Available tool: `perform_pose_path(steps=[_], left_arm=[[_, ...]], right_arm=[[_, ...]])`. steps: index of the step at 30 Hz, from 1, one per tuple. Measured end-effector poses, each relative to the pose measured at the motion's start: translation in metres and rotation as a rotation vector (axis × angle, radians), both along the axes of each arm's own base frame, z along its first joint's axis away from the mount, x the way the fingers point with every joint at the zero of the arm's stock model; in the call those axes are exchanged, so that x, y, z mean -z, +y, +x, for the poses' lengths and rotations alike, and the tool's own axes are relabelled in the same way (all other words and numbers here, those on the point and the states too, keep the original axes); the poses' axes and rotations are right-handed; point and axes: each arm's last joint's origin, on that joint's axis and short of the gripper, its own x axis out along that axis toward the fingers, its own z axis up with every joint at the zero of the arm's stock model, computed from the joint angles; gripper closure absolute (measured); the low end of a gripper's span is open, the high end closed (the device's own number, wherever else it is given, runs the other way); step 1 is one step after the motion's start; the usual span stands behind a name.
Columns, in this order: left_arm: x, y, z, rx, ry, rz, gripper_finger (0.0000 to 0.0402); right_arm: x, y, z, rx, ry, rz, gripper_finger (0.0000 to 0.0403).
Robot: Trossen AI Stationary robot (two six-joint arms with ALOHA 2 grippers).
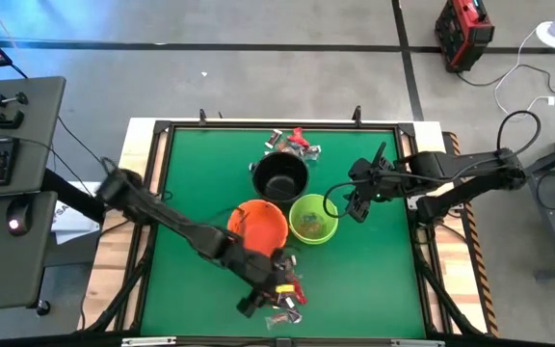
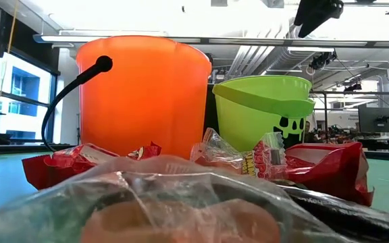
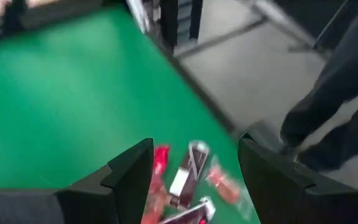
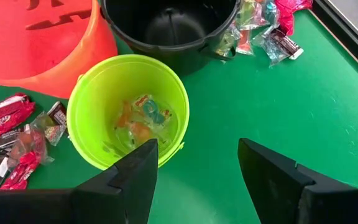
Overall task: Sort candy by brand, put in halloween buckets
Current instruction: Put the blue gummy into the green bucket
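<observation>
green table [image 1: 191, 173] | left pincer [image 1: 276, 297] released over candy [image 1: 287, 289] | right pincer [image 1: 356, 207] released

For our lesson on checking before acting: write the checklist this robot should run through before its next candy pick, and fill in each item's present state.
1. Left gripper open over the candy pile near the table's front edge: ok.
2. Left gripper holding nothing: ok, only loose candy shows between its fingers.
3. Right gripper open and empty, waiting beside the green bucket: ok.
4. Green bucket already holding pale wrapped candy: ok.
5. Black bucket upright and free to receive candy: ok, it looks empty.
6. Contents of the orange bucket: none visible.
</observation>
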Motion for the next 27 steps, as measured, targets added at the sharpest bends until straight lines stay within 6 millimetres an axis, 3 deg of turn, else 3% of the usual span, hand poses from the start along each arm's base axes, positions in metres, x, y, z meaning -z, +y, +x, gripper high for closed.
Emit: perform_pose_path(steps=[7,9,12,15,18,22,25,27], left_arm=[[0.032,-0.014,0.026,0.172,0.003,0.214,0.0177],[0.045,-0.015,0.027,0.202,0.048,0.262,0.0177],[0.047,-0.014,0.027,0.177,0.07,0.254,0.0177],[0.017,-0.004,0.02,0.091,0.061,0.192,0.0177],[-0.035,0.024,0.006,-0.045,0.006,0.152,0.0177],[-0.104,0.082,-0.028,-0.307,-0.096,0.165,0.0177],[-0.14,0.134,-0.054,-0.551,-0.146,0.152,0.0177],[-0.152,0.171,-0.07,-0.714,-0.133,0.105,0.0177]], right_arm=[[0.0,0.0,0.0,-0.015,0.004,-0.01,0.0187],[0.0,0.0,0.0,-0.014,0.004,-0.008,0.0187],[0.0,0.0,0.0,-0.013,0.004,-0.007,0.0187],[0.0,0.0,0.0,-0.016,0.003,-0.008,0.0187],[0.0,-0.001,0.001,-0.009,-0.002,-0.008,0.0187],[-0.002,-0.005,0.004,0.021,-0.043,0.0,0.0187],[-0.004,-0.017,0.009,0.105,-0.092,0.016,0.0187],[-0.006,-0.028,0.011,0.162,-0.127,0.025,0.0187]])
